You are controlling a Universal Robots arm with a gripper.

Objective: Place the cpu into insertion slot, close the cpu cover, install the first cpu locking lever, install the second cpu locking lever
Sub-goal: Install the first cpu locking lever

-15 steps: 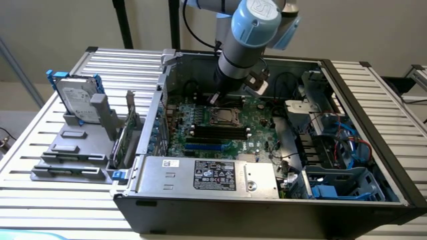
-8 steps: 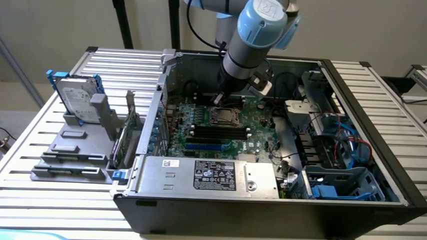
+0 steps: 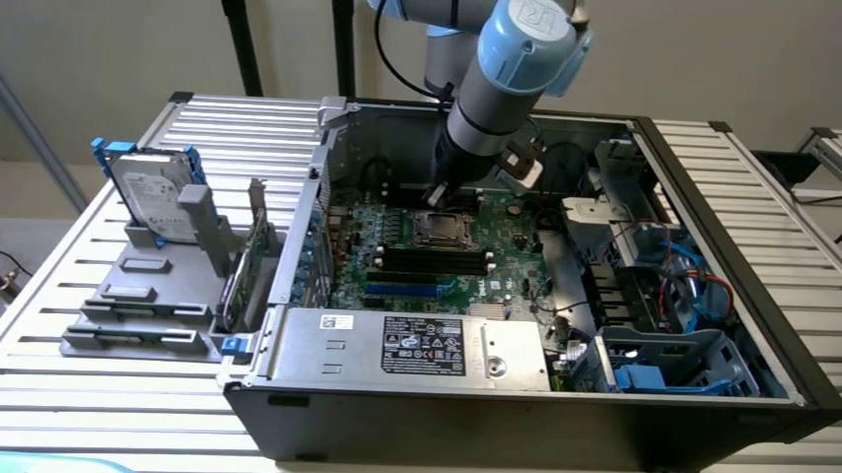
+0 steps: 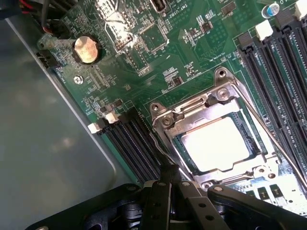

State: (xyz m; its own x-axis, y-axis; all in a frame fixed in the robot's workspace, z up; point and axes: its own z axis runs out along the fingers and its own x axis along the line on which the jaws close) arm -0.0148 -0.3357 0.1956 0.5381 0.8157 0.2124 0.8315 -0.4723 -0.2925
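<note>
Now closed jaws touch a locking lever point(image 4: 159, 146) beside the cpu cover point(image 4: 216, 99).

This looks like a robotics lab or test workshop. A robot arm point(image 3: 507, 89) with pale blue joints reaches into an opened desktop computer case point(image 3: 526, 419) lying on a ribbed metal counter point(image 3: 118, 394). The green motherboard point(image 4: 192, 52) lies exposed. Beside the case a hard drive point(image 3: 148, 197) stands in a grey fixture point(image 3: 132, 305), before a plain beige wall point(image 3: 93, 49).

One cpu point(image 4: 218, 143), one cpu cover point(image 4: 192, 111), two locking levers point(image 4: 158, 143), just beside gripper point(image 4: 169, 175). One coin cell battery point(image 4: 86, 49). One hard drive point(image 3: 156, 197), one power supply point(image 3: 408, 345).
</note>
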